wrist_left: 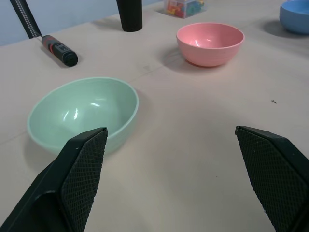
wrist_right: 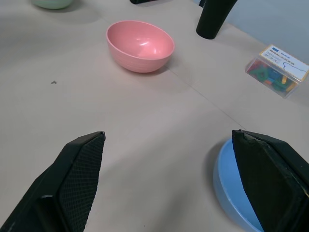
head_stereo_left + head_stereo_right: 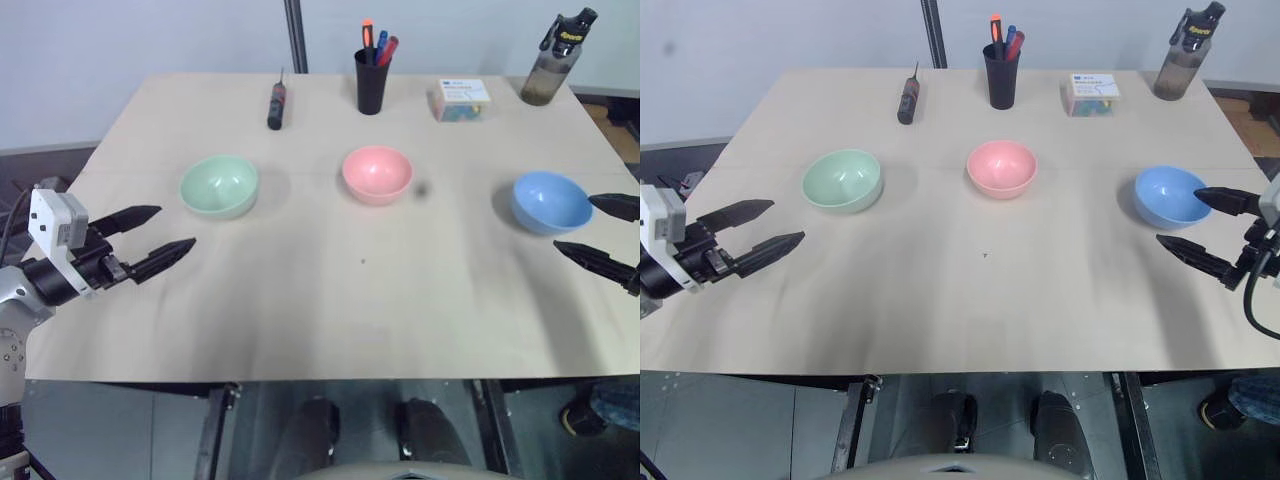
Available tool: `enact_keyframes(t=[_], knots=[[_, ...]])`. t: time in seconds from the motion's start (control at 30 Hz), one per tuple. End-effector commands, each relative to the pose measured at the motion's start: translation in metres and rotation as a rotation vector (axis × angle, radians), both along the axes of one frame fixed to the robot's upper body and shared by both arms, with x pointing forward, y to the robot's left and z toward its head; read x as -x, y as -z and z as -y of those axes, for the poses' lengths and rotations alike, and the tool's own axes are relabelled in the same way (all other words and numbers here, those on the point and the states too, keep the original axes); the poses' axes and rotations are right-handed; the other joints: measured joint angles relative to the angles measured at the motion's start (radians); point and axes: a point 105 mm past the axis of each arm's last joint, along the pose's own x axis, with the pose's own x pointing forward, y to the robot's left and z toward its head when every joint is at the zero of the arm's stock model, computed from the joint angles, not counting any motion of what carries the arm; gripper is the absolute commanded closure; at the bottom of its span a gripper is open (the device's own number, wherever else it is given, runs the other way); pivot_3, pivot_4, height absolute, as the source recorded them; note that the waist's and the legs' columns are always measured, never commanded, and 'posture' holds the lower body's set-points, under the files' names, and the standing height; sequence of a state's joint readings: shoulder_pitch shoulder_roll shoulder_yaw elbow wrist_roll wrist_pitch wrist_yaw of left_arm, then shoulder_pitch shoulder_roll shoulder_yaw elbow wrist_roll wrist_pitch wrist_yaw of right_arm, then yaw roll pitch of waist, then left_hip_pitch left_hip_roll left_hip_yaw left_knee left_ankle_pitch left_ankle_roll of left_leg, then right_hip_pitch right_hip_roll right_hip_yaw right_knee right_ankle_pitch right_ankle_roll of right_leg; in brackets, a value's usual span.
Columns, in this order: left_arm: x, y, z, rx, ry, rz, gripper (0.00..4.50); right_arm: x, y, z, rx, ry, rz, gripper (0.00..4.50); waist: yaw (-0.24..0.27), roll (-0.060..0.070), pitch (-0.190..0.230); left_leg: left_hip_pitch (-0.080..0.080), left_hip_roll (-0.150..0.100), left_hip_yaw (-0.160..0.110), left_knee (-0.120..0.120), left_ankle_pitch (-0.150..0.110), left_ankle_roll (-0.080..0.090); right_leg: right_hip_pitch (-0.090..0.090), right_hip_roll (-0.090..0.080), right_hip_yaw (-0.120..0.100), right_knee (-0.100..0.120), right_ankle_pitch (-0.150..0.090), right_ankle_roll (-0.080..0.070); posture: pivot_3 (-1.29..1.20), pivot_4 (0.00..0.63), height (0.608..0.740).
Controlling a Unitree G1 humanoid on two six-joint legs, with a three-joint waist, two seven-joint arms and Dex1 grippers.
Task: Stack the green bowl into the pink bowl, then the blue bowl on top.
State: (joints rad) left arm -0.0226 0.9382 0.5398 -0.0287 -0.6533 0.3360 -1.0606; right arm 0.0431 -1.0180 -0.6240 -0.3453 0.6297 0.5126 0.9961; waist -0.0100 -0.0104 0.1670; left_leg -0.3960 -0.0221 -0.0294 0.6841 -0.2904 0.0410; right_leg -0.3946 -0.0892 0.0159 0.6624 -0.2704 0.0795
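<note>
Three bowls stand apart in a row across the table. The green bowl (image 3: 219,185) is on the left, the pink bowl (image 3: 377,173) in the middle, the blue bowl (image 3: 550,201) on the right. My left gripper (image 3: 165,236) hovers open just left of and nearer than the green bowl, with nothing between its fingers. At the right edge my right gripper (image 3: 1203,226) stands open beside the blue bowl, one finger (image 3: 1228,200) near its rim. In the left wrist view the green bowl (image 1: 83,112) lies just ahead of the fingers.
Along the far edge of the table stand a black pen cup (image 3: 370,80), a screwdriver (image 3: 276,104), a small box (image 3: 461,99) and a dark bottle (image 3: 558,60). The wide near half of the table (image 3: 340,320) is bare.
</note>
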Motion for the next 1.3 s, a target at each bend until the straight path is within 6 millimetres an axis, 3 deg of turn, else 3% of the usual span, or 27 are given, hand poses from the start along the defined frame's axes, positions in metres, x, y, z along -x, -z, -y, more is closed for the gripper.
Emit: enact_keyframes(t=[0.03, 0.3, 0.53, 0.67, 0.77, 0.93, 1.03, 1.3], knots=[[0.0, -0.013, 0.005, -0.011, 0.026, 0.034, 0.0, 0.001, -0.01, -0.001, 0.026, -0.007, 0.032, 0.11, 0.0, 0.0, 0.0, 0.0, 0.0, 0.0, 0.0, 0.0, 0.0, 0.0, 0.0, 0.0, 0.0, 0.0, 0.0, 0.0, 0.15, 0.74], [-0.006, -0.016, 0.039, 0.021, 0.133, 0.074, 0.0, -0.019, 0.003, -0.027, 0.004, -0.023, 0.017, 0.11, -0.004, 0.0, 0.0, -0.001, 0.0, 0.0, 0.0, 0.0, -0.001, -0.001, -0.001, 0.0, 0.0, 0.0, 0.0, 0.0, 0.15, 0.74], [-0.008, -0.017, 0.086, 0.081, 0.245, 0.13, 0.0, -0.082, 0.025, -0.103, 0.018, -0.149, 0.024, 0.11, -0.01, 0.0, 0.0, 0.0, 0.001, 0.0, 0.0, 0.001, -0.002, -0.001, -0.001, 0.001, 0.001, 0.0, 0.0, 0.0, 0.15, 0.74], [-0.006, -0.01, 0.096, 0.084, 0.253, 0.138, 0.0, -0.124, 0.043, -0.149, 0.102, -0.178, 0.076, 0.11, -0.014, 0.0, 0.0, -0.001, 0.0, 0.001, 0.0, 0.003, -0.005, -0.003, 0.002, 0.001, 0.001, 0.0, -0.001, 0.0, 0.15, 0.74], [-0.002, -0.007, 0.104, 0.101, 0.247, 0.143, 0.0, -0.154, 0.055, -0.195, 0.152, -0.217, 0.1, 0.11, -0.016, 0.0, 0.0, -0.006, -0.002, 0.002, -0.001, 0.003, -0.005, -0.009, 0.002, 0.002, 0.001, 0.0, -0.001, 0.0, 0.15, 0.74], [0.007, -0.005, 0.104, 0.106, 0.22, 0.147, 0.0, -0.174, 0.065, -0.237, 0.287, -0.307, 0.145, 0.11, -0.031, 0.0, 0.0, -0.007, -0.002, 0.001, -0.001, 0.003, -0.006, -0.01, 0.002, 0.0, 0.0, 0.0, -0.001, 0.0, 0.15, 0.74], [0.01, -0.005, 0.104, 0.109, 0.205, 0.151, 0.0, -0.18, 0.068, -0.242, 0.321, -0.321, 0.145, 0.11, -0.031, 0.0, 0.0, -0.007, -0.002, -0.001, -0.002, 0.003, -0.006, -0.01, 0.002, -0.001, 0.0, 0.0, -0.001, 0.0, 0.15, 0.74], [0.019, -0.002, 0.103, 0.117, 0.17, 0.153, 0.0, -0.186, 0.071, -0.245, 0.375, -0.341, 0.158, 3.1, -0.036, 0.0, 0.0, -0.005, -0.002, 0.0, -0.002, 0.004, -0.007, -0.01, 0.003, 0.0, 0.001, 0.0, -0.001, 0.0, 0.15, 0.74]])
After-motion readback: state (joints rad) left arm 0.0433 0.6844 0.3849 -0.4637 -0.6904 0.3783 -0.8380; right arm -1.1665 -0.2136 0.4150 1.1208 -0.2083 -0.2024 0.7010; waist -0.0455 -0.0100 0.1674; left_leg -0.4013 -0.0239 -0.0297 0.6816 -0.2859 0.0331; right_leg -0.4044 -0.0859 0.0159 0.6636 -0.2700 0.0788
